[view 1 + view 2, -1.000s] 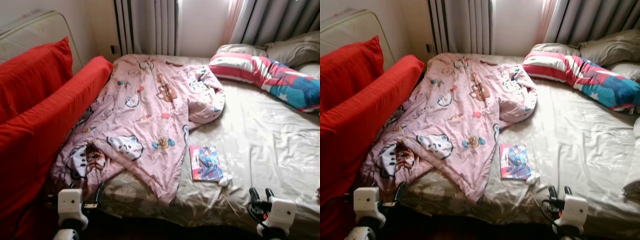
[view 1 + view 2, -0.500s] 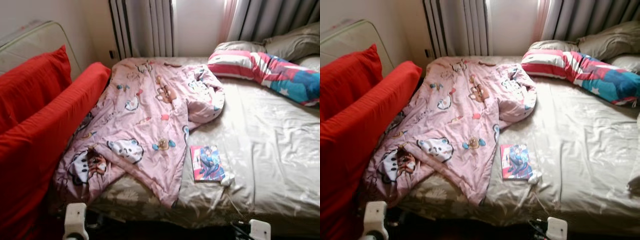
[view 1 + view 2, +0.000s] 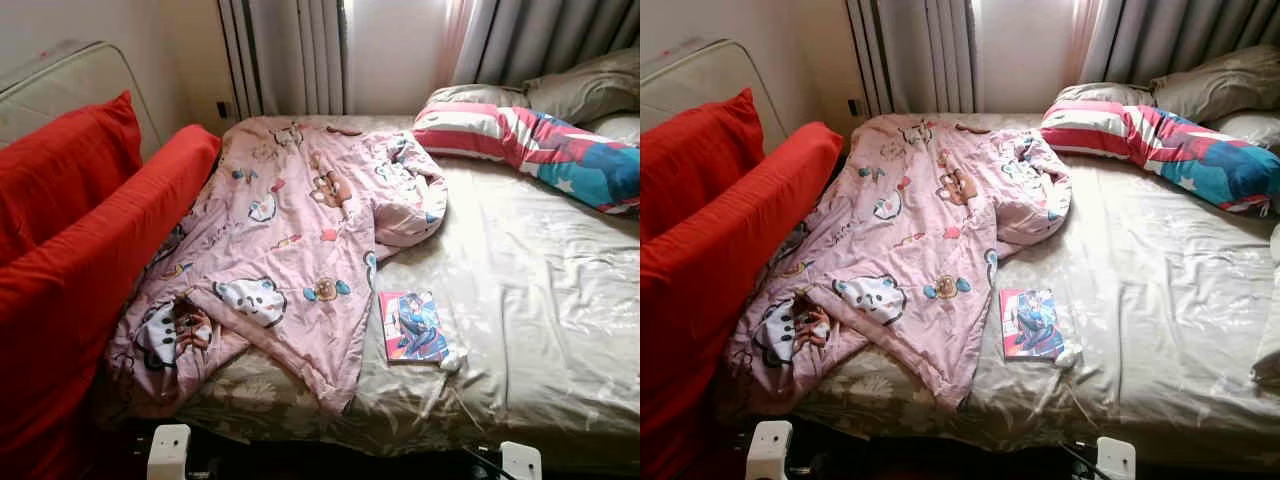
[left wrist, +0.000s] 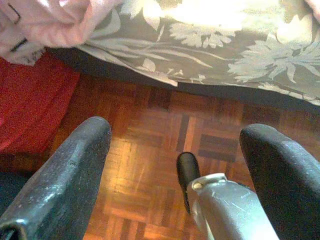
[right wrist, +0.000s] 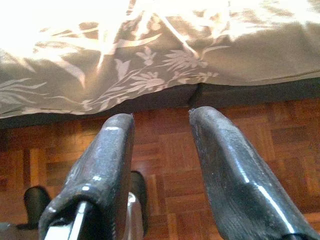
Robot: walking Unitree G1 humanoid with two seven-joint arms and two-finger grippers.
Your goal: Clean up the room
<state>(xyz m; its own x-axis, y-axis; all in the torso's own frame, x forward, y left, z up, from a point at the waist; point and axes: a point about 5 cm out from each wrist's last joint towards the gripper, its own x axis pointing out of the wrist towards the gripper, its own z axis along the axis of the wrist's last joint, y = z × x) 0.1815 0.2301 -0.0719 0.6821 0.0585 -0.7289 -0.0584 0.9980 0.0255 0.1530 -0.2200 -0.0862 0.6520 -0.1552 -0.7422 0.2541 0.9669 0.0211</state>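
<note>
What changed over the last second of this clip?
Both arms dropped toward the bottom of the head views: the left end effector and right end effector now hang open over the parquet floor, holding nothing. The pink quilt, the book and the pillows stayed put on the bed.
</note>
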